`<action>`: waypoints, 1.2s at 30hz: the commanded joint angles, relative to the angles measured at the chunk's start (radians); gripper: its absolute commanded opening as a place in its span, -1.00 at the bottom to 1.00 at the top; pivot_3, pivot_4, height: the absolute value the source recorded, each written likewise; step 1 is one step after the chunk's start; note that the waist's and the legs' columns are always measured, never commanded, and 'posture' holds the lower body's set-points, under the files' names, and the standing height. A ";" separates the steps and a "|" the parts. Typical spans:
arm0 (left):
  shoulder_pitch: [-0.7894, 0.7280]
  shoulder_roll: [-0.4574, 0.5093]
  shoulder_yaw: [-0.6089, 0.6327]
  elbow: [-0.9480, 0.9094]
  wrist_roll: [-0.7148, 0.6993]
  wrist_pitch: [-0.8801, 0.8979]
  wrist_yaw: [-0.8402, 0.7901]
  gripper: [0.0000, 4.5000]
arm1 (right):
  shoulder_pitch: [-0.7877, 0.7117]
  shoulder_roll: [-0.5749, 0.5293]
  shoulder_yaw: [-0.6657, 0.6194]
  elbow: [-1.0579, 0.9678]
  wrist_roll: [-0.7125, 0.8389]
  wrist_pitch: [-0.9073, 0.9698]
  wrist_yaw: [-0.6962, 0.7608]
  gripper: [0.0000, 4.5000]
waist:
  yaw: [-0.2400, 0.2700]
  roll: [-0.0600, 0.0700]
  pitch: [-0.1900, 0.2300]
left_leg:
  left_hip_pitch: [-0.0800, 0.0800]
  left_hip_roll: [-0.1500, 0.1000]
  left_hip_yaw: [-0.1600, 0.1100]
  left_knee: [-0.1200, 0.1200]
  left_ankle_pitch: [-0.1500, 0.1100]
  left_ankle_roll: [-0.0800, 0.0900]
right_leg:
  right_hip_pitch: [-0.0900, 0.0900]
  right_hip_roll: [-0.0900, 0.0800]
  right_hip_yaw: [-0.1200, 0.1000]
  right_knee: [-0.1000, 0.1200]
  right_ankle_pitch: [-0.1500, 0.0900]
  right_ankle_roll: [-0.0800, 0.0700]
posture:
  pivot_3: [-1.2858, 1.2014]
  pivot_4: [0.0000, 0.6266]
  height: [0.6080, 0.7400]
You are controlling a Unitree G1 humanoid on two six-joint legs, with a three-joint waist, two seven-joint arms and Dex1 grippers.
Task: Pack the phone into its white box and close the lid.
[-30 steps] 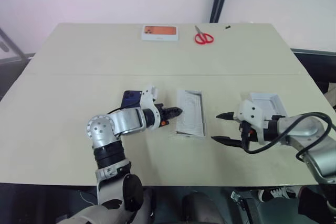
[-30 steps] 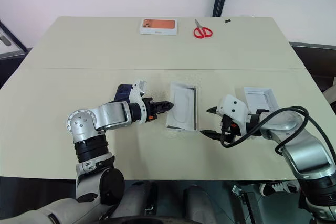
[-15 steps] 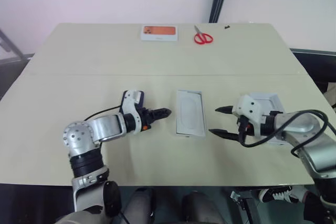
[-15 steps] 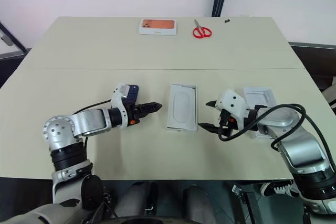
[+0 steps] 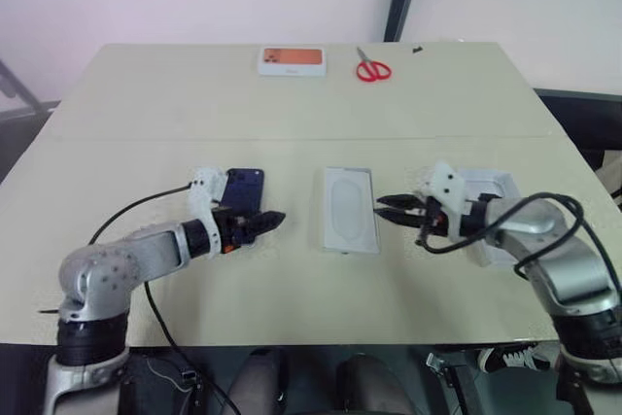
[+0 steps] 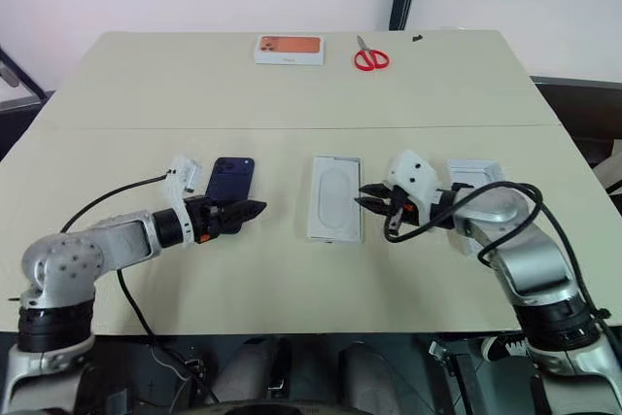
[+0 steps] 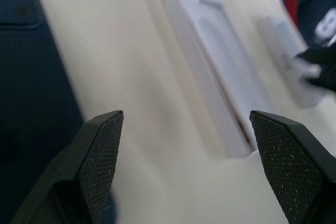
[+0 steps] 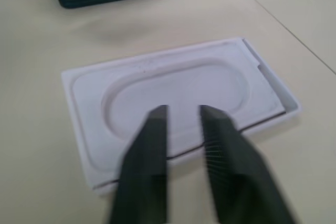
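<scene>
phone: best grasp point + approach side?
Likely the phone's two long side edges, near mid-length, coming from above. It lies flat, back up, on the table, so only the thin edges offer purchase, and its narrow width suits the jaws. The left gripper is open at its near end, with bare table along both long edges.

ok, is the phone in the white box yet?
No, the phone lies flat on the table, beside the left gripper.
</scene>
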 commanded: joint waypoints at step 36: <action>0.096 0.243 -0.154 -0.103 0.403 -0.521 -0.546 0.81 | -0.314 0.232 0.322 0.216 -0.404 0.121 -0.238 -0.99 | -0.023 0.001 0.001 | -0.001 0.000 0.000 -0.003 -0.004 0.007 | -0.003 -0.001 0.000 0.001 0.000 0.000 | 0.03 -0.52 1.00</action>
